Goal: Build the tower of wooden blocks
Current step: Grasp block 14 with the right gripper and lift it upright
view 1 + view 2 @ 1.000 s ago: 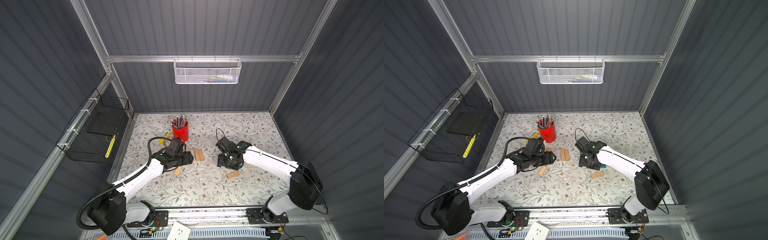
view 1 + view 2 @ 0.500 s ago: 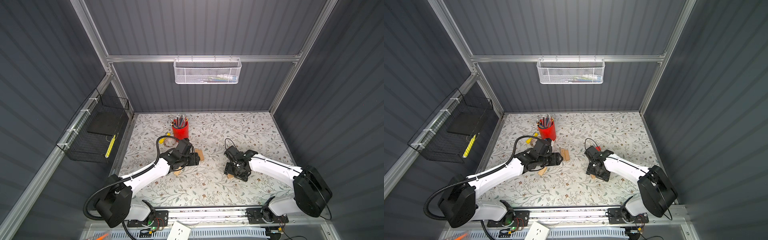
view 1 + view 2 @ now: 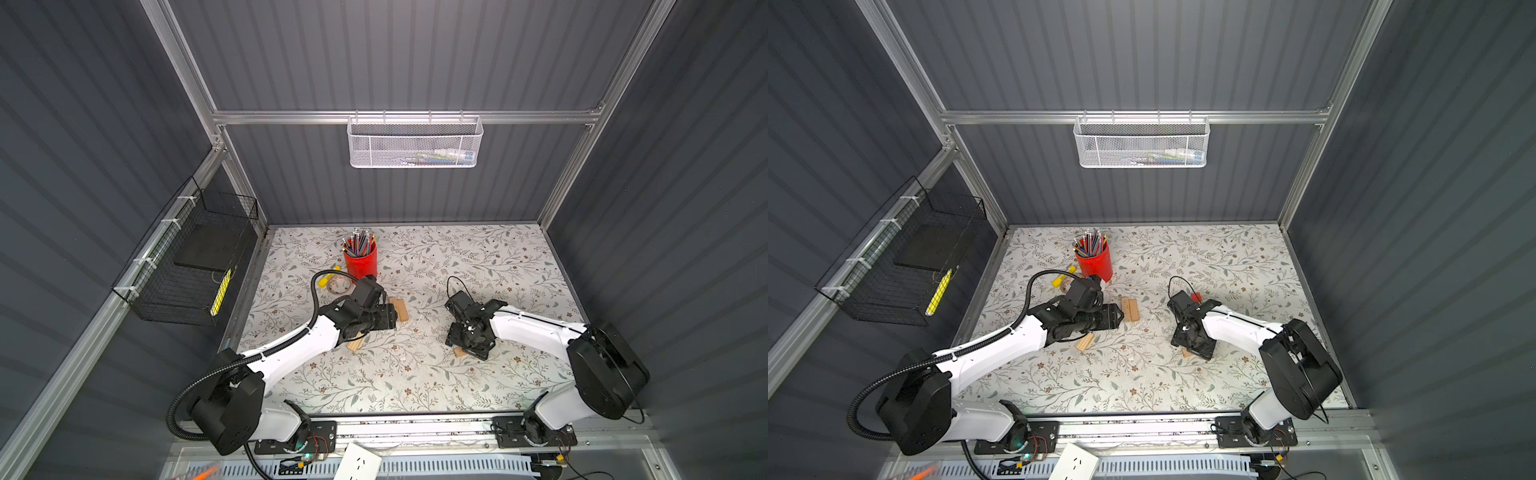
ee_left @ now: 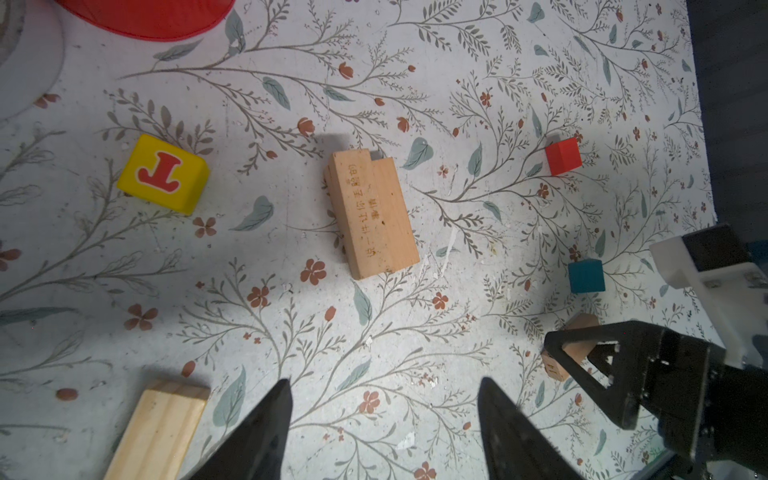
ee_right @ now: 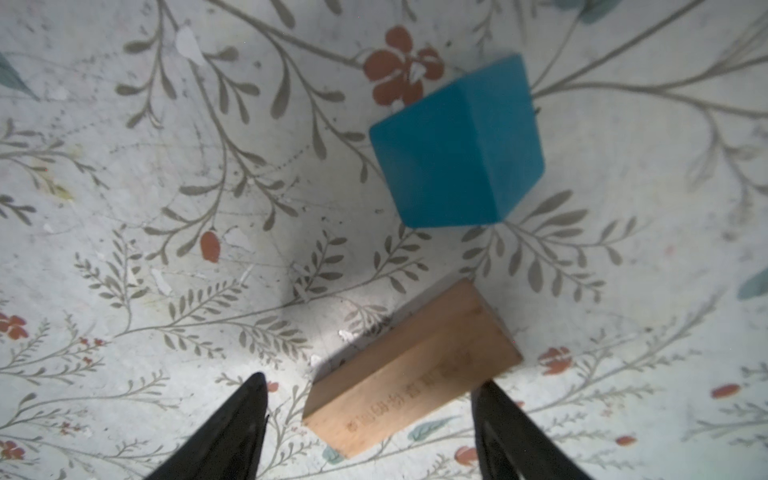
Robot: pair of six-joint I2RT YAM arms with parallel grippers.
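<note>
Wood lies scattered, nothing stacked, on the floral table cover (image 4: 257,266). From my seat I see two engraved planks (image 4: 372,212) lying flat, side by side and touching along their length, near the middle of the table. A paler plank (image 4: 160,428) lies apart from them, just beside one finger of the left gripper (image 4: 384,384); in a top view that plank pokes out from under the left forearm. The yellow block (image 4: 164,174), with a red letter on its top face, sits between the pair and the red pencil cup (image 3: 360,262), touching neither.

My left gripper points toward the pair; its fingers are spread, with only bare cover between them, and they pinch nothing.

On the other side, the red cube (image 4: 563,156) and the teal cube (image 5: 457,141) each stand alone, well apart from the pair. The teal one is near the right gripper (image 5: 371,380). That gripper hangs low over a darker plank (image 5: 415,365), which lies slantwise between its spread fingers. One finger stands clear of the wood, with cover showing in the gap; the other sits at the plank's corner, and I cannot tell whether it touches. The plank lies flat on the table, so I read it as straddled, not pinched. In both top views only one end of it shows past the gripper body.
</note>
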